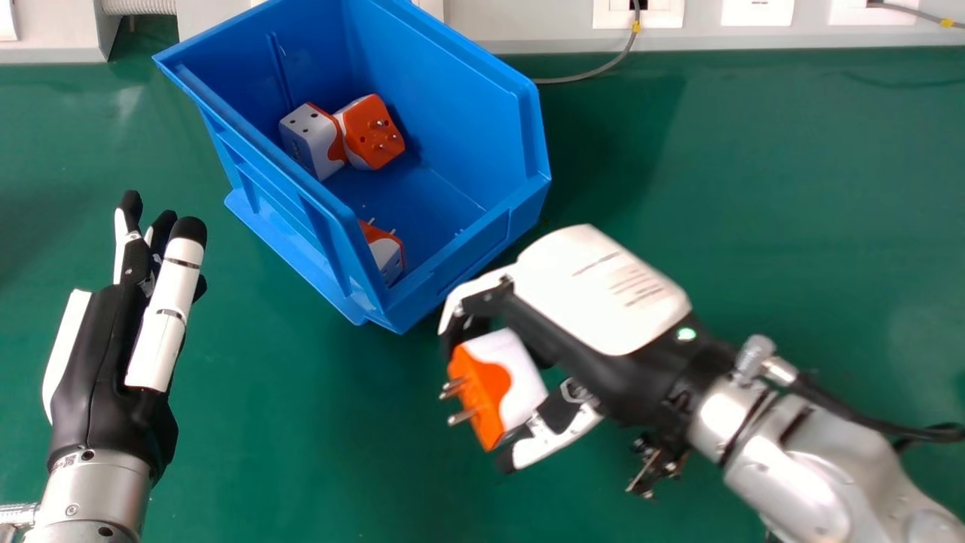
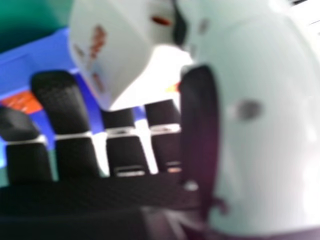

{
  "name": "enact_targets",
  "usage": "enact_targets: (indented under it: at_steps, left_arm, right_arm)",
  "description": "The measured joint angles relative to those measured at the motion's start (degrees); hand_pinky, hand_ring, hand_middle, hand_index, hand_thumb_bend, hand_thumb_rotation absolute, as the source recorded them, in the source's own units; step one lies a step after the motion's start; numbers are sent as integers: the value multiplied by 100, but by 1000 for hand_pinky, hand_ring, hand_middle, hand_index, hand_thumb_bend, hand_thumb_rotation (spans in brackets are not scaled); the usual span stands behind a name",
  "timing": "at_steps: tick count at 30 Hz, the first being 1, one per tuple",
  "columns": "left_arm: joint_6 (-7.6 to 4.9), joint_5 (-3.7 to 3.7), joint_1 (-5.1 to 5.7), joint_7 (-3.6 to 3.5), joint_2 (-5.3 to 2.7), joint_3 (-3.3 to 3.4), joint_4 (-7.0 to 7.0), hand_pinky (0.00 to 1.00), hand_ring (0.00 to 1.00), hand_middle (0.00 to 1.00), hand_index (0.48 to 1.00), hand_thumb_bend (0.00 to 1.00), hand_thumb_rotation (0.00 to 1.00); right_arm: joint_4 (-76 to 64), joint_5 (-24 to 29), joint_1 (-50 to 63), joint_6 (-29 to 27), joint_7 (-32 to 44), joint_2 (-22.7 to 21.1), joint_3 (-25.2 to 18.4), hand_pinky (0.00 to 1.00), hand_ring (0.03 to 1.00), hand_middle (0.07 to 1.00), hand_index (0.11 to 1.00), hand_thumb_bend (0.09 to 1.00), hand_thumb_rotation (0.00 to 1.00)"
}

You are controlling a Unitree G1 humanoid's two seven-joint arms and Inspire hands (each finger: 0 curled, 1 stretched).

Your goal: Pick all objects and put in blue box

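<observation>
Black-and-white right hand, mine, pinching a cubic white-and-orange plastic adapter, metal pins protruding; my matching left hand straight-fingered.

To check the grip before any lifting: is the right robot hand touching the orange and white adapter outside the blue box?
Touching. The head view shows the right robot hand curled round the adapter, its thumb against one side.

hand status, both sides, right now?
Left hand: open, fingers straight, holding nothing, beside the blue box.
Right hand: closed on an orange-and-white plug adapter, held outside the box.
</observation>
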Motion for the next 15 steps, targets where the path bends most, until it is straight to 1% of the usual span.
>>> enact_targets:
  at_steps: [3, 7, 15]
  left_arm:
    - [-9, -2, -4, -8, 0, 21, 22, 947, 1000, 1000, 1000, 414, 843]
    - [-41, -3, -14, -12, 0, 44, 64, 948, 1000, 1000, 1000, 414, 843]
    - [-58, 5, -47, 0, -1, 43, 121, 949, 1000, 1000, 1000, 414, 844]
  right_arm:
    - [-127, 131, 119, 88, 54, -12, -262, 116, 186, 471, 482, 522, 0]
    - [-178, 134, 140, 174, 47, -3, -567, 121, 188, 471, 482, 522, 0]
    - [-72, -27, -147, 270, -127, 160, -699, 116, 174, 471, 481, 521, 0]
